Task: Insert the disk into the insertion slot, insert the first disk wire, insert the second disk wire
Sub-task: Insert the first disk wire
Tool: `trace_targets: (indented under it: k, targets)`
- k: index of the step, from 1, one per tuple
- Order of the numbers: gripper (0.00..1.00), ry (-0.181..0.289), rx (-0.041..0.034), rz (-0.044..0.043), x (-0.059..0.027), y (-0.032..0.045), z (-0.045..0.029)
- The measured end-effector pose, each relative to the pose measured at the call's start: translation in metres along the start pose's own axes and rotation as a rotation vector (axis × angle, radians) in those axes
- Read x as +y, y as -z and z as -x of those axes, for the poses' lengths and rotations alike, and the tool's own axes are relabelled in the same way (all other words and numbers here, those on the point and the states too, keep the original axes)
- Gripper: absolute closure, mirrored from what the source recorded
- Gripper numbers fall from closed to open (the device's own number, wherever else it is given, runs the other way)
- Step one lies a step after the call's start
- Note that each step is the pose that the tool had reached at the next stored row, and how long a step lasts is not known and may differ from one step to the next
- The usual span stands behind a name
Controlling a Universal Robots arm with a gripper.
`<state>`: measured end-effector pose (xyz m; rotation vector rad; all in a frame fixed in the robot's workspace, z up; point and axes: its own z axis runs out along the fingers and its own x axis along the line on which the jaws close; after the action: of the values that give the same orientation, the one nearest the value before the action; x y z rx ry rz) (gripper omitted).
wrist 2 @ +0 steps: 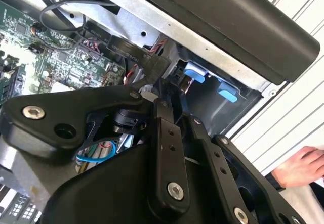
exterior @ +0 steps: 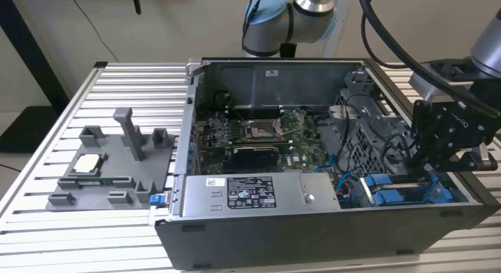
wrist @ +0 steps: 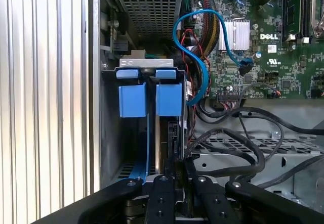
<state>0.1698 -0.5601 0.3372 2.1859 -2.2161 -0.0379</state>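
- The computer case (exterior: 313,238) lies on the table (exterior: 47,238).
- A tray (exterior: 109,152) sits at the exterior view's left of the case.
- Inside, the power supply (exterior: 259,194) lies before the motherboard (exterior: 259,132).
- The drive bay (exterior: 407,191) is at the power supply's right in the exterior view, under the gripper (exterior: 429,167).

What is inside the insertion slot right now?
Two blue tabs, a blue rail and a dark thin edge show in the insertion slot. The gripper covers the end nearest it.

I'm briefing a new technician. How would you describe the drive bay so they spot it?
Find the open computer case. At its near corner on the exterior view's right, beside the grey power-supply box, sits the insertion slot. Its bright blue plastic rails mark it out from the grey metal.
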Motion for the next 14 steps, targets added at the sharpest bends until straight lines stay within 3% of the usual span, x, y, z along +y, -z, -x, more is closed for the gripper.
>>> trace_targets:
  k: [9, 10, 14]
  targets:
    - [0.80, 0.000, -0.0008, 0.0003, -0.0001, -0.0056, -0.0001]
    - [0.73, 0.000, -0.0008, 0.0011, -0.0001, -0.0043, -0.0001]
    - [0.73, 0.000, -0.0003, 0.0032, 0.0003, 0.0072, -0.0002]
